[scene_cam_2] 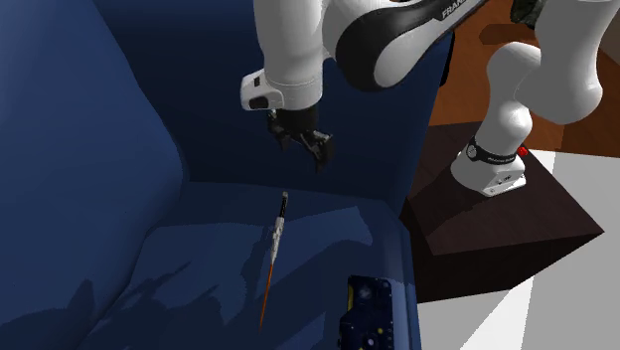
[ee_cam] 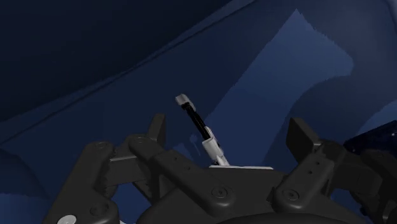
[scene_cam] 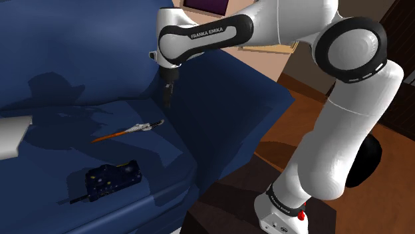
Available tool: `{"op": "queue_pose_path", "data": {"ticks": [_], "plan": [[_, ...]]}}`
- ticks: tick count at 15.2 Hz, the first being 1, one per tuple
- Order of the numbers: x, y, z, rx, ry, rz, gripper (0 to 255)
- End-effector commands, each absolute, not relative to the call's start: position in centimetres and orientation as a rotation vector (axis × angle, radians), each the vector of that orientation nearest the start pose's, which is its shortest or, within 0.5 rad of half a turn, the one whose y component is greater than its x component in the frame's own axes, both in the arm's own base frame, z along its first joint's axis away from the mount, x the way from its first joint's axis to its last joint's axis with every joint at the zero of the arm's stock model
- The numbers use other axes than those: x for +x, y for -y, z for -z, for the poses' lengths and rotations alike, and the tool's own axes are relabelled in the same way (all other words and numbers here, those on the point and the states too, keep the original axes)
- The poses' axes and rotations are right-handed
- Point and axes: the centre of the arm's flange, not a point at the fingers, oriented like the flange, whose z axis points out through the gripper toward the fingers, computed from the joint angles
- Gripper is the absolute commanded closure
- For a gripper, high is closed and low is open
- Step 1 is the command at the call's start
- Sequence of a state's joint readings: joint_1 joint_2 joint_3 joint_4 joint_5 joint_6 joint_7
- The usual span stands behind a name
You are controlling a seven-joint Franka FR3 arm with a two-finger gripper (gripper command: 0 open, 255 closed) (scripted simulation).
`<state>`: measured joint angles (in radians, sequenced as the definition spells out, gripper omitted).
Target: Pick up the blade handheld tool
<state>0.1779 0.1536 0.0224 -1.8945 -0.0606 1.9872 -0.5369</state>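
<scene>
Notably, your hand (scene_cam: 166, 100) hung open above the seat of the blue sofa (scene_cam: 60, 80), its two black fingers spread apart and clasping nothing. In the shoulder view it sat just left of the frame's centre, pointing down at the cushion, with the white arm (scene_cam: 346, 119) arching over from the right side of the frame.

You had the blade tool (scene_cam: 130, 130) lying flat on the seat cushion, just below the hand in the shoulder view and not touched by it. It was a slim stick: orange at one end, pale in the middle, black toward the end nearest the hand. In the second exterior view the blade tool (scene_cam_2: 275, 249) ran from just below the hand (scene_cam_2: 306, 151) down toward the bottom edge, orange end lowest.

Through the wrist view, the blade tool (ee_cam: 202, 130) showed between the spread fingers (ee_cam: 158, 127), its black section and pale tip reaching away from the hand (ee_cam: 228, 130), apart from both fingers.

A dark box with small light specks (scene_cam: 112, 178) lay on the same cushion, near the tool's orange end, toward the lower left of the shoulder view. The brown stand (scene_cam_2: 497, 214) stood beside the sofa at the second exterior view's right.
</scene>
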Motion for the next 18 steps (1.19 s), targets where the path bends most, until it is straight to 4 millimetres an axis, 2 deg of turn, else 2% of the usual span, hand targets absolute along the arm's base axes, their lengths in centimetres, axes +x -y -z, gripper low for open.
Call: {"op": "queue_pose_path", "data": {"ticks": [1, 8, 15, 18], "plan": [[59.4, -13.2, -40.2, -2.918, 1.274, -0.122, 0], [64.0, -20.1, -35.2, -2.784, 1.568, -0.168, 0], [67.0, -27.6, -30.0, -2.62, 1.849, -0.213, 0], [67.1, -28.1, -28.6, -2.609, 1.865, -0.216, 0]]}}
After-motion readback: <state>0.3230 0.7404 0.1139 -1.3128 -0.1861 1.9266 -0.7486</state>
